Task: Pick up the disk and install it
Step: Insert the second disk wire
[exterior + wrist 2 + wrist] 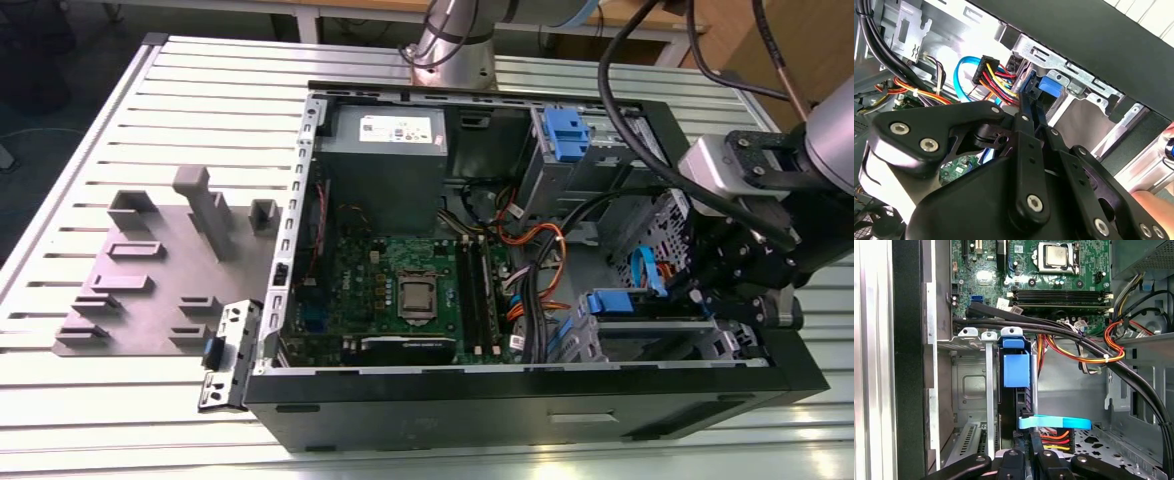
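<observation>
In the exterior view you have the open computer case [534, 400] lying on the slatted bench [120, 400], with a grey fixture plate [160, 270] beside it toward the exterior view's left. The gripper [714, 300] hangs over the lower drive cage [654, 340] at the case's corner on the exterior view's right. The disk [614, 302] shows there by its blue carrier end, sitting at the cage mouth. The separate blue bracket [567, 135] is on the upper bay, well apart from it. This view also gives you the motherboard [400, 290] and the power supply [387, 135], but the black linkage hides the fingertips.

The second wrist view looks along the fingers [1024, 145]. You can see them clenched close together with nothing visible between them, and the tips of the gripper [1029, 102] lie at the disk's other end, a little short of the blue end. A bundle of red, yellow and black power wires [999, 75] and a blue data cable [961, 75] pass just beside the tips.

The first wrist view gives you what the others lack: the disk [1016, 365] edge-on and upright in the silver cage [971, 385], its blue tab against the cage's top rail. The gripper [1035, 447] is in line with the disk's near end. A flat blue cable [1059, 422] crosses just above the fingertips.
</observation>
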{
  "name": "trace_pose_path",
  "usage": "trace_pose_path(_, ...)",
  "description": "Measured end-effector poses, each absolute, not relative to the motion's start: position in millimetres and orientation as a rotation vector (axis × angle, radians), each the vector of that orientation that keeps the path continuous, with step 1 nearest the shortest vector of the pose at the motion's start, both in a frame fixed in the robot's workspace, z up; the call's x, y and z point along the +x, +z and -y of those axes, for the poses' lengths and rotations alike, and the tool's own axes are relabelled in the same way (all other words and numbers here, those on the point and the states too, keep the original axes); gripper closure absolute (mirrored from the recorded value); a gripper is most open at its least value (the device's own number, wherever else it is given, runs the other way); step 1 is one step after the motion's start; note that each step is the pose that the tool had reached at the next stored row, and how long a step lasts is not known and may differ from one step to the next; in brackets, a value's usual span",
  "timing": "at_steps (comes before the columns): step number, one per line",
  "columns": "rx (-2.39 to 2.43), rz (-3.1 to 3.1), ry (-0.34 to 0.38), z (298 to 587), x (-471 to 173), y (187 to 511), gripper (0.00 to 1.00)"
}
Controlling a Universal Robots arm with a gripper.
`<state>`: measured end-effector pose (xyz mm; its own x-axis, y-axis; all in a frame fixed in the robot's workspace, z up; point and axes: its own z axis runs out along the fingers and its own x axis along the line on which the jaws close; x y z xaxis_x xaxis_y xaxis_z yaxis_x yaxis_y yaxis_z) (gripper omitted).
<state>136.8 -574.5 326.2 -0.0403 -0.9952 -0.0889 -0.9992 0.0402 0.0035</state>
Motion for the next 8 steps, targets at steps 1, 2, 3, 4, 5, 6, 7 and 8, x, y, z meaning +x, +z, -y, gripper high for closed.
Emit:
trace_pose_path(1, -2.132, -2.220, 0.099, 574.5, 136.8, 326.0, 0.84)
trace_pose_path(2, -2.132, -2.220, 0.099, 574.5, 136.7, 326.0, 0.84)
trace_pose_path(3, -2.132, -2.220, 0.099, 574.5, 136.7, 326.0, 0.84)
trace_pose_path(4, -2.132, -2.219, 0.100, 574.4, 136.7, 325.7, 0.84)
trace_pose_path(5, -2.131, -2.219, 0.102, 574.4, 136.7, 324.9, 0.83)
trace_pose_path(6, -2.131, -2.219, 0.101, 574.4, 136.7, 325.0, 0.77)
trace_pose_path(7, -2.132, -2.219, 0.100, 574.5, 136.7, 325.4, 0.77)
trace_pose_path(8, -2.132, -2.220, 0.100, 574.5, 136.7, 325.8, 0.70)
